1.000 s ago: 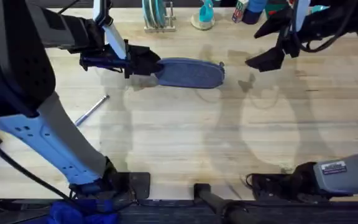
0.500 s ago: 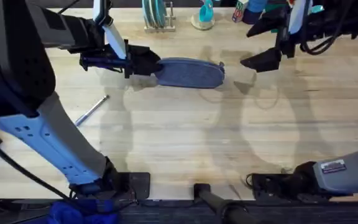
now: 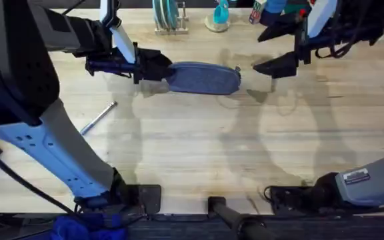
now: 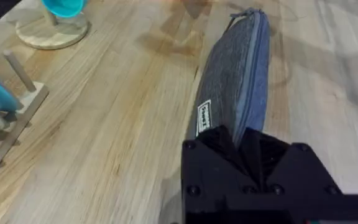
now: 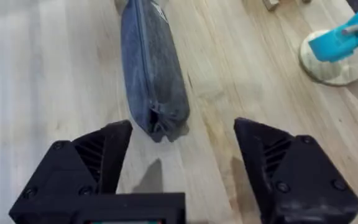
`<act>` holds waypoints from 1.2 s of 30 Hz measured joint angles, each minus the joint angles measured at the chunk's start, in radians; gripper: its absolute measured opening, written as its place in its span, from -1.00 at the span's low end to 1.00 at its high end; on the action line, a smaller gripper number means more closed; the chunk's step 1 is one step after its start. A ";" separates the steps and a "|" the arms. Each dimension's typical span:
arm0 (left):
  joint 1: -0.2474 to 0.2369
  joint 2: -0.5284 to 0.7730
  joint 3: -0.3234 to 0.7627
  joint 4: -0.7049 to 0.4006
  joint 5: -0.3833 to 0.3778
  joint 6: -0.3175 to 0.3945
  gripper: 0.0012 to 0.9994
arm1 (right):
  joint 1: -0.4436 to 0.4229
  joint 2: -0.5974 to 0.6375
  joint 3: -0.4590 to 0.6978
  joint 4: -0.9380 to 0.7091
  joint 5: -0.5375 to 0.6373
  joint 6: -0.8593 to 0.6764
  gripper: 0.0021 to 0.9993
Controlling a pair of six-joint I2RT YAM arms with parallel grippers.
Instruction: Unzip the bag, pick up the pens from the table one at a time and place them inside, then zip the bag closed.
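Note:
The blue-grey bag (image 3: 203, 78) lies lengthwise on the table (image 3: 199, 153) near its far side, its zipper running along it (image 4: 248, 81). My left gripper (image 3: 157, 69) is shut on the bag's left end, and its black fingers (image 4: 219, 142) pinch the fabric beside a white label. My right gripper (image 3: 272, 67) hovers open just off the bag's right end (image 5: 160, 124), with that end a short way beyond its spread fingers (image 5: 107, 152). One silver pen (image 3: 99, 117) lies on the table to the left, nearer me than the bag.
A wooden rack with blue plates (image 3: 168, 19) and a round wooden stand with a teal piece (image 3: 217, 20) stand along the far edge behind the bag. More items (image 3: 269, 11) sit at the far right. Bare wood spans the middle and front.
My right gripper has drifted left toward the bag's right end, staying open. The left gripper, bag and pen have not moved.

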 joint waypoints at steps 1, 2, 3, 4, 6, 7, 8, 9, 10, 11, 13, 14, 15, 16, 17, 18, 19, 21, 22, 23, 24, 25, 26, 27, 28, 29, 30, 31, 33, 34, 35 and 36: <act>0.000 0.000 0.000 0.000 0.000 0.000 -0.92 | 0.000 0.000 0.000 -0.008 -0.007 0.000 1.00; 0.000 0.000 0.000 0.000 0.000 0.000 -0.92 | 0.000 0.000 0.000 -0.017 -0.012 -0.002 1.00; 0.000 0.000 0.000 0.000 0.000 0.000 -0.92 | 0.000 0.000 0.000 -0.029 -0.017 -0.008 1.00; 0.000 0.000 0.000 0.000 0.000 0.000 -0.92 | 0.002 0.000 0.000 -0.038 -0.020 -0.013 1.00; 0.000 0.000 0.000 0.000 0.000 0.000 -0.92 | 0.004 0.000 0.000 -0.047 -0.025 -0.027 1.00; 0.000 0.000 0.000 0.000 0.000 0.000 -0.92 | 0.006 0.000 0.000 -0.046 -0.026 -0.033 1.00; 0.000 0.000 0.000 0.000 0.000 0.000 -0.92 | 0.009 0.000 0.000 -0.046 -0.026 -0.039 1.00; 0.000 0.000 0.000 0.000 0.000 0.000 -0.92 | 0.012 0.000 0.000 -0.046 -0.026 -0.047 1.00; 0.000 0.000 0.000 0.000 0.000 0.000 -0.92 | 0.016 0.000 0.000 -0.046 -0.025 -0.055 1.00; 0.000 0.000 0.000 0.000 0.000 0.000 -0.92 | 0.020 0.000 0.000 -0.046 -0.026 -0.063 0.99; 0.000 0.000 0.000 0.000 0.000 0.000 -0.92 | 0.027 0.003 0.000 -0.046 -0.026 -0.078 1.00; 0.000 0.000 0.000 0.000 0.000 0.000 -0.92 | 0.030 0.008 0.002 -0.046 -0.026 -0.086 0.99; 0.000 0.000 0.000 0.000 0.000 0.000 -0.92 | 0.034 0.015 0.003 -0.045 -0.026 -0.093 1.00; 0.000 0.000 0.000 0.000 0.000 0.000 -0.92 | 0.037 0.023 0.003 -0.045 -0.025 -0.099 1.00; 0.000 0.000 0.000 0.000 0.000 0.000 -0.92 | 0.041 0.032 0.003 -0.044 -0.024 -0.106 1.00; 0.000 0.000 0.000 0.000 0.000 0.000 -0.92 | 0.044 0.040 0.003 -0.043 -0.024 -0.110 1.00; 0.000 0.000 0.000 0.000 0.000 0.000 -0.92 | 0.048 0.049 0.003 -0.043 -0.021 -0.113 1.00; 0.000 0.000 0.000 0.000 0.000 0.000 -0.92 | 0.054 0.068 0.003 -0.043 -0.020 -0.121 1.00; 0.000 0.000 0.000 0.000 0.000 0.000 -0.92 | 0.056 0.076 0.003 -0.043 -0.020 -0.126 1.00; 0.000 0.000 0.000 0.000 0.000 0.000 -0.92 | 0.059 0.087 0.003 -0.042 -0.018 -0.131 1.00; 0.000 0.000 0.000 0.000 0.000 0.000 -0.92 | 0.062 0.096 0.003 -0.042 -0.017 -0.136 1.00; 0.000 0.000 0.000 0.000 0.000 0.000 -0.92 | 0.064 0.104 0.003 -0.041 -0.017 -0.140 1.00; 0.000 0.000 0.000 0.000 0.000 0.000 -0.92 | 0.067 0.110 0.003 -0.039 -0.016 -0.143 1.00; 0.000 0.000 0.000 0.000 0.000 0.000 -0.92 | 0.070 0.115 0.003 -0.036 -0.014 -0.146 1.00; 0.000 0.000 0.000 0.000 0.000 0.000 -0.92 | 0.071 0.120 0.003 -0.034 -0.012 -0.150 0.99; 0.000 0.000 0.000 0.000 0.000 0.000 -0.92 | 0.074 0.124 0.003 -0.031 -0.010 -0.155 1.00; 0.000 0.000 0.000 0.000 0.000 0.000 -0.92 | 0.081 0.141 0.003 -0.020 -0.006 -0.164 1.00; 0.000 0.000 0.000 0.000 0.000 0.000 -0.92 | 0.081 0.145 0.003 -0.020 -0.006 -0.165 1.00; 0.000 0.000 0.000 0.000 0.000 0.000 -0.92 | 0.082 0.151 0.004 -0.019 -0.005 -0.165 1.00; 0.000 0.000 0.000 0.000 0.000 0.000 -0.92 | 0.083 0.153 0.003 -0.020 -0.005 -0.165 1.00; 0.000 0.000 0.000 0.000 0.000 0.000 -0.92 | 0.084 0.155 0.004 -0.021 -0.005 -0.165 1.00; 0.000 0.000 0.000 0.000 0.000 0.000 -0.92 | 0.084 0.156 0.003 -0.022 -0.005 -0.165 1.00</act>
